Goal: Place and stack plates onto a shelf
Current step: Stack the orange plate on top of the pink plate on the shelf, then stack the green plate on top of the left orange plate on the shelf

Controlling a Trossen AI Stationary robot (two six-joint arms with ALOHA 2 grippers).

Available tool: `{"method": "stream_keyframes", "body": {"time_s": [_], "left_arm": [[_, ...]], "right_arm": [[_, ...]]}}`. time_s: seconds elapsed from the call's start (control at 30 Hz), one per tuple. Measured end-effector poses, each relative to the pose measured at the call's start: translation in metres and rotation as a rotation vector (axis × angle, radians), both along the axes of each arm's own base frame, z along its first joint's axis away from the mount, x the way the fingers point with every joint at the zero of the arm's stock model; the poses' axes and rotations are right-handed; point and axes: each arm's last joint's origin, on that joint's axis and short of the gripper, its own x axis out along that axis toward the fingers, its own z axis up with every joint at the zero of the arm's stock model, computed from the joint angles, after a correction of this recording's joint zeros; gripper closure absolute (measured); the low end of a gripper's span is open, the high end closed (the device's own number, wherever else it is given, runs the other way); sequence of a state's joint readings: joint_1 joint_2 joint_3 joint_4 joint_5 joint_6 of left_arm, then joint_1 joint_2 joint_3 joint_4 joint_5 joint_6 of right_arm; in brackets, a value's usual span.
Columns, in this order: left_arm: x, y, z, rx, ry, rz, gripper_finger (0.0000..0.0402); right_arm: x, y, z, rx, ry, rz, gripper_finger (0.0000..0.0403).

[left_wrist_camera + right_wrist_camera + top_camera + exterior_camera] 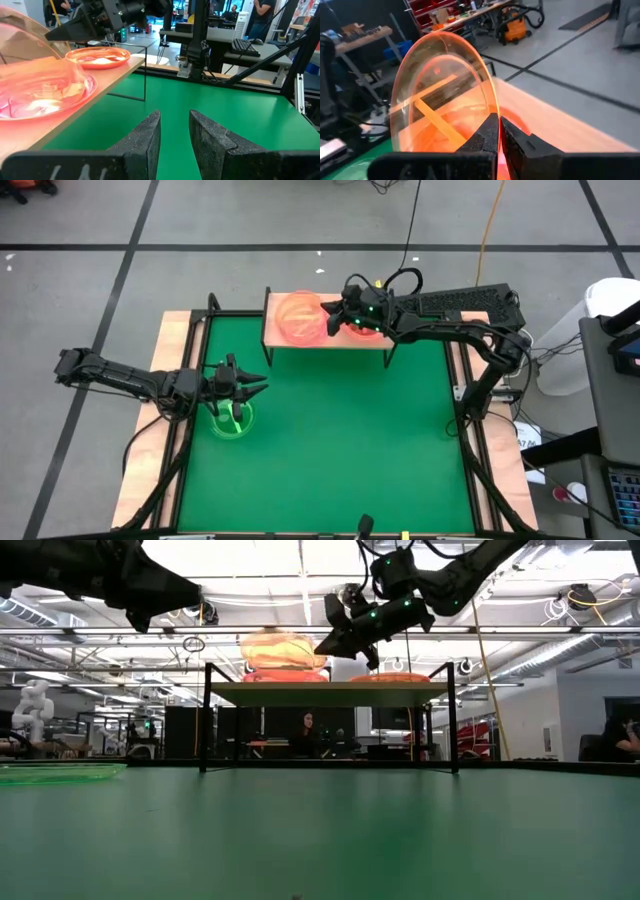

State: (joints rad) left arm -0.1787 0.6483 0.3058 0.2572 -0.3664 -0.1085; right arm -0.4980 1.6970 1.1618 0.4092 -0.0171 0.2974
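Rim-pinched in the right tool (498, 131), the amber plate (442, 100) tilts over the shelf's (330, 340) ten-o'clock stack, seemingly light, stiff, slippery; left tool (174, 131) open.

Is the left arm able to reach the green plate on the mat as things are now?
Probably yes. The left gripper hangs open right above the green plate, and nothing lies between them. The right gripper is busy far off at the shelf, holding an amber plate.
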Motion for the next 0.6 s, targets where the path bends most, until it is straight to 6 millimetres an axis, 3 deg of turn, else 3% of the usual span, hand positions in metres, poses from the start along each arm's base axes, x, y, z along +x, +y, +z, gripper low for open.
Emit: {"method": "stream_keyframes", "body": {"time_s": [0.17,0.37,0.6], "left_arm": [[0.000,0.000,0.000,-0.001,0.000,0.000,0.0295],[0.000,0.000,0.000,-0.001,0.000,0.000,0.0295],[-0.001,0.002,0.005,-0.047,0.108,0.074,0.0295]], "right_arm": [[-0.001,-0.001,0.002,-0.037,0.012,-0.035,0.0367],[-0.003,0.001,0.007,-0.075,0.019,-0.016,0.0298],[-0.021,0.023,0.055,-0.131,-0.118,0.181,0.0226]]}}
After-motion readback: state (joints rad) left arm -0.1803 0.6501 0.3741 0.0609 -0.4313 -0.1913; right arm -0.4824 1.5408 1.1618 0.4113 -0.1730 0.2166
